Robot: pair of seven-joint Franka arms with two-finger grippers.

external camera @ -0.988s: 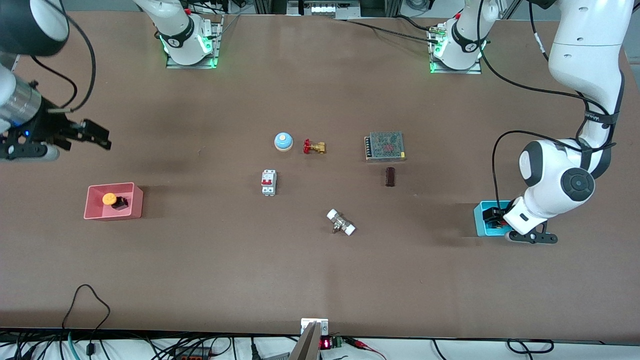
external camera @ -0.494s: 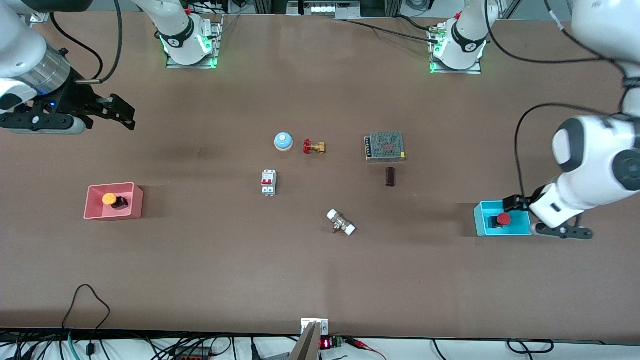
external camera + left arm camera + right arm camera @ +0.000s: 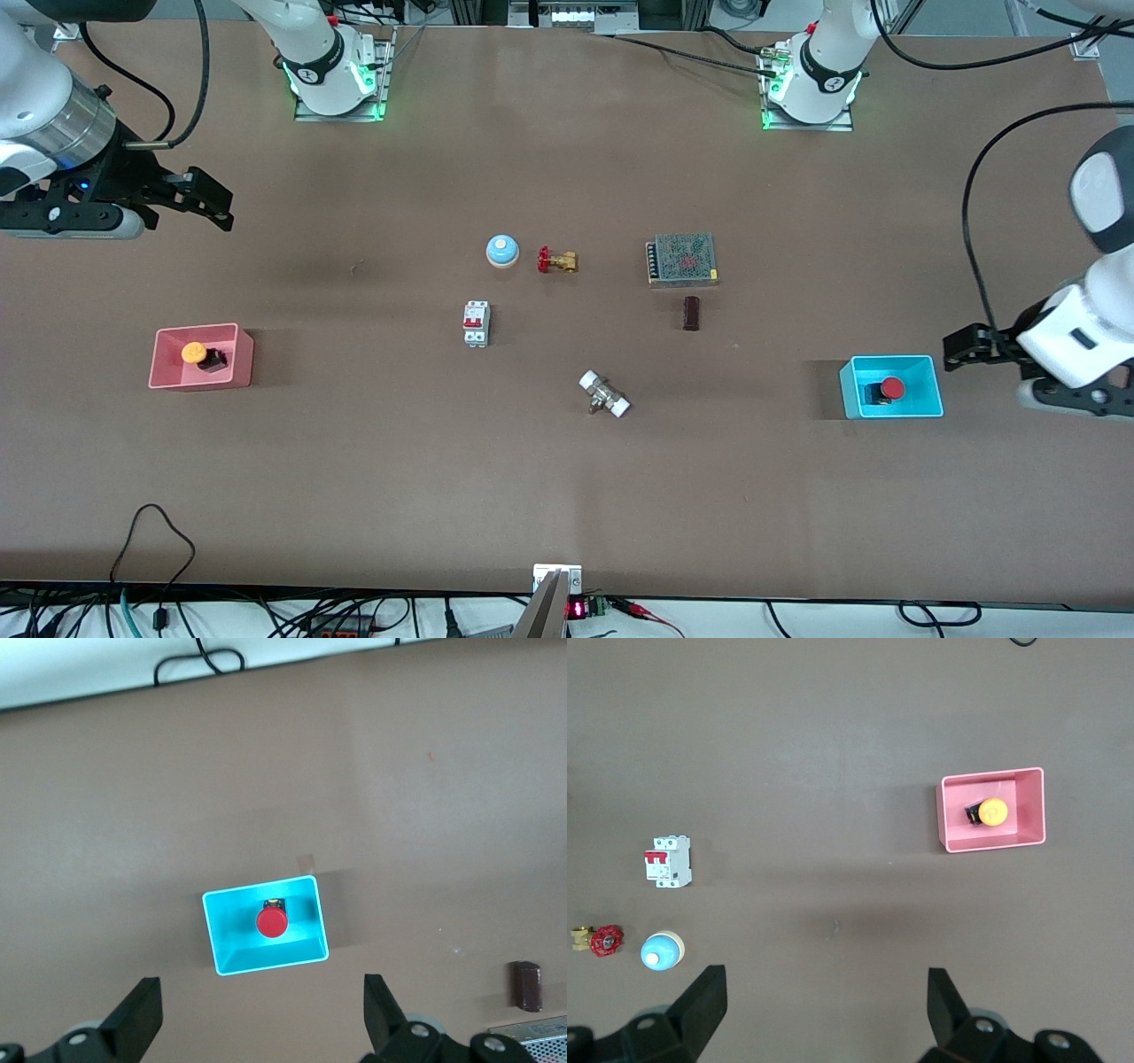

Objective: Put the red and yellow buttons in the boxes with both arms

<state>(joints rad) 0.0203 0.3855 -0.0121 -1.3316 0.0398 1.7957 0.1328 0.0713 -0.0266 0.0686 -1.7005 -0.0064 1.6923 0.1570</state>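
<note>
The red button [image 3: 891,388] sits in the cyan box [image 3: 891,359] near the left arm's end of the table. It also shows in the left wrist view [image 3: 272,922], inside the cyan box [image 3: 270,960]. My left gripper [image 3: 951,349] is open and empty, up in the air beside that box; its jaws stand wide apart in the left wrist view [image 3: 261,1020]. The yellow button [image 3: 193,353] lies in the pink box [image 3: 200,381], and the right wrist view shows both the button [image 3: 994,812] and the box [image 3: 992,843]. My right gripper [image 3: 215,198] is open and empty, high over bare table.
Mid-table stand a blue bell [image 3: 502,251], a red-handled brass valve [image 3: 556,260], a white circuit breaker [image 3: 476,323], a mesh-topped power supply [image 3: 681,259], a small dark block [image 3: 691,313] and a white-ended fitting [image 3: 604,394].
My left gripper has lifted off the cyan box and drawn away toward the left arm's end, leaving the red button in it. My right gripper has risen away from the pink box.
</note>
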